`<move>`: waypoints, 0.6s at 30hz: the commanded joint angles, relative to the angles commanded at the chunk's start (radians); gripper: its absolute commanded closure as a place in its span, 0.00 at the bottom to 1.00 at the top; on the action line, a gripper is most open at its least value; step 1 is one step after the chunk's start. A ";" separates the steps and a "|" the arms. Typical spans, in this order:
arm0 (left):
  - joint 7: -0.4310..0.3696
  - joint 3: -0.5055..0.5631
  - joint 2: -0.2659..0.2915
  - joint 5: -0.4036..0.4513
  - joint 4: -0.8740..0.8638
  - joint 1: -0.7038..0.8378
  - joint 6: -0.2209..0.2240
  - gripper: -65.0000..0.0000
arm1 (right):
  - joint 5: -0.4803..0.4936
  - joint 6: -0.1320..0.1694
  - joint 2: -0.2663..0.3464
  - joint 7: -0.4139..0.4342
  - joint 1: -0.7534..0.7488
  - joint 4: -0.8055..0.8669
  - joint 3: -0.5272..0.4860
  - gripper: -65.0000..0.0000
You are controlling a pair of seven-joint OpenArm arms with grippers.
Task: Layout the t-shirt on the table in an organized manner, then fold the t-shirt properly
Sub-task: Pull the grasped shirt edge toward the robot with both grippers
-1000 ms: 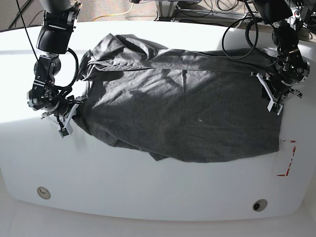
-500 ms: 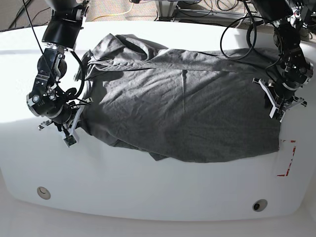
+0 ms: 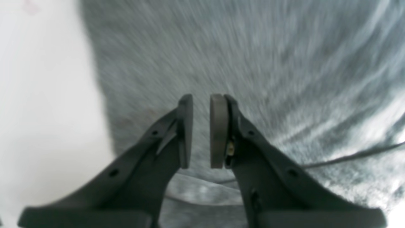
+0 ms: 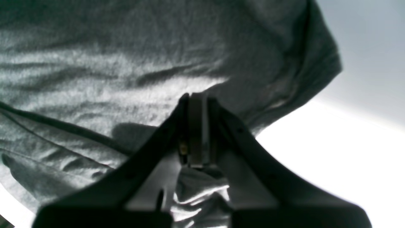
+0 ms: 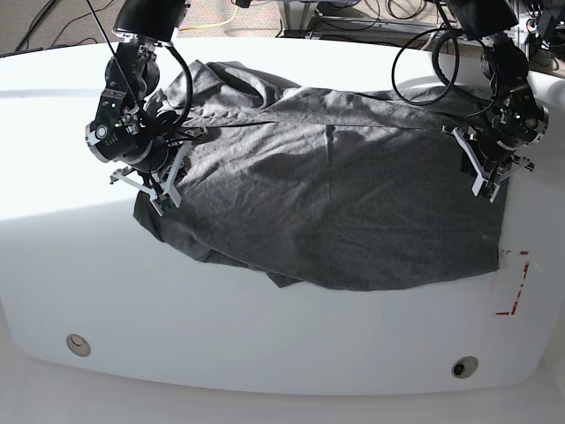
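The shirt (image 5: 335, 203) is soft and limp; I'd pinch its 3 o'clock hem. Left gripper (image 3: 201, 131) slightly parted, right gripper (image 4: 196, 129) pressed together, empty.

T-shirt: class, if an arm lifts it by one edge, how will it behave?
The t-shirt looks limp: its wrinkles and folded-under lower edge suggest it would drape and sag. Thin knit probably weighs little. On the glossy table it would likely slide when dragged.
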 joint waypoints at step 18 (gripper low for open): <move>-0.005 0.003 0.000 0.002 -0.278 -0.143 0.000 0.88 | 0.003 0.000 0.190 0.281 0.091 -0.445 0.002 0.96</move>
